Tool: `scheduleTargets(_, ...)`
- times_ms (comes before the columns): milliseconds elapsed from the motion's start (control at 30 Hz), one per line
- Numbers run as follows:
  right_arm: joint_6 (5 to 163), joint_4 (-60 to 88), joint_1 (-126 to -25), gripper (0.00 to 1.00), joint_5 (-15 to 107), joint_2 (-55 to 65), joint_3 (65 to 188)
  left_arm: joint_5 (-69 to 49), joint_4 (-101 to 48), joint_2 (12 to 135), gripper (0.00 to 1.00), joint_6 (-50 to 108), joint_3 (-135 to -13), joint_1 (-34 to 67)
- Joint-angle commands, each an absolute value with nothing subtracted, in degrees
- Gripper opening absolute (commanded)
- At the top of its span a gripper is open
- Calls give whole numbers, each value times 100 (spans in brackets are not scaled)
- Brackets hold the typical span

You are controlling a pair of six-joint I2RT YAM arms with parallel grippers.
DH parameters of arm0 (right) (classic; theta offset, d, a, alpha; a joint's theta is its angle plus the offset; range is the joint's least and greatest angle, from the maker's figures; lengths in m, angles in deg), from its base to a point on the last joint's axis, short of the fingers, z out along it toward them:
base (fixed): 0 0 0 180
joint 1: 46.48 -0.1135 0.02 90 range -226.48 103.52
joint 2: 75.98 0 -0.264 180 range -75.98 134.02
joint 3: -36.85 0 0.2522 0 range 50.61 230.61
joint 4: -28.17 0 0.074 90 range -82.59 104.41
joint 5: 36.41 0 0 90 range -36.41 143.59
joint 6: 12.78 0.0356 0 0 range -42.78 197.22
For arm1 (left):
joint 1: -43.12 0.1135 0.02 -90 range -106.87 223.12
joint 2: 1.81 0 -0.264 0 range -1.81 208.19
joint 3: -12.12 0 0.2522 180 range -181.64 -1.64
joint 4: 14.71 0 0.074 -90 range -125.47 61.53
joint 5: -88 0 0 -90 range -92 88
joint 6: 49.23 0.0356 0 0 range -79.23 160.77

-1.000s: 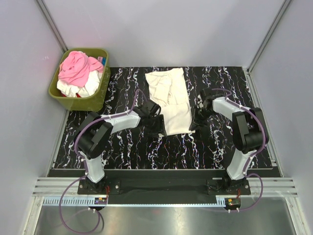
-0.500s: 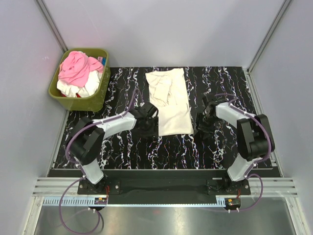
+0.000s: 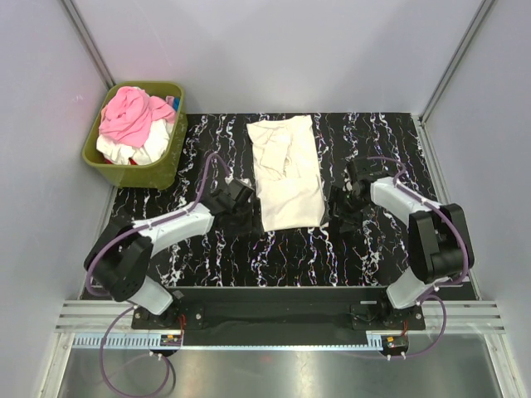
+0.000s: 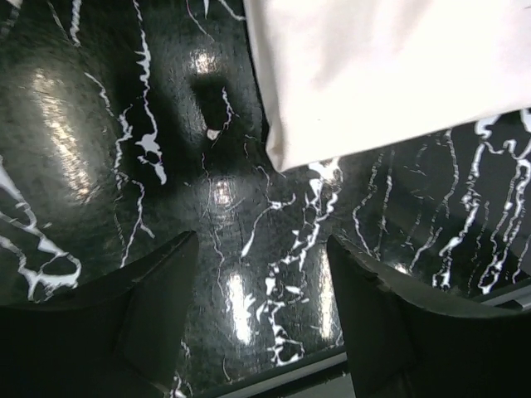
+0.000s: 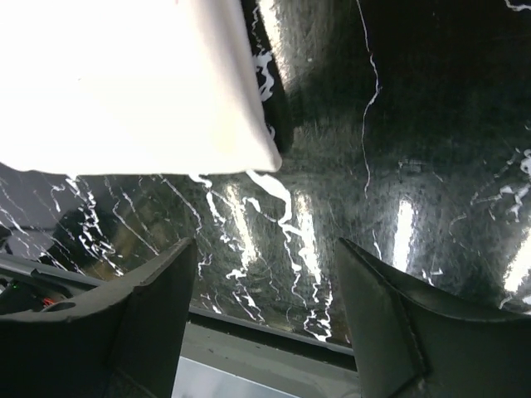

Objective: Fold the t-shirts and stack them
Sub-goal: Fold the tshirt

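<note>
A black table (image 3: 274, 249) with white streaks is sitting inside pale grey walls. A cream t-shirt (image 3: 286, 170) is lying in the middle of it, reaching toward the far side. It is looking like a long, narrow strip, with its sides folded in.

The left gripper (image 4: 261, 274) is hanging just left of the shirt's near corner. Its jaws are standing wide apart and holding nothing. The right gripper (image 5: 265, 274) is hanging just right of the other near corner, also wide apart and holding nothing. Neither one is touching the cloth.

A pink t-shirt (image 3: 129, 116) and a white t-shirt (image 3: 137, 152) are lying bunched up in the green basket (image 3: 158, 174) at the far left.

I am guessing the job is only starting. The cream shirt probably needs folding shorter, the other shirts are waiting, and no stack is showing yet.
</note>
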State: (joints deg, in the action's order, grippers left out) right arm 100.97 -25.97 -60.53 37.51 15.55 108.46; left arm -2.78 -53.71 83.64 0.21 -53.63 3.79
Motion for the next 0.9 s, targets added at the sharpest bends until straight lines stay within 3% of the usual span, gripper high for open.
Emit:
scheduleTargets(0,10034,-2304,-6081,73,3575,1859,11055,-578,-4423,8642,66,-221,-5192,445)
scheduleTargets(567,10034,-1882,-6063,55,3417,2905,11372,-929,-3524,9214,62,-643,-4831,568)
scheduleTargets(767,10016,-1829,-6055,42,3408,3020,11424,-947,-3340,9363,57,-713,-4787,568)
scheduleTargets(867,9999,-1864,-6063,34,3408,3081,11486,-982,-3261,9442,47,-713,-4778,577)
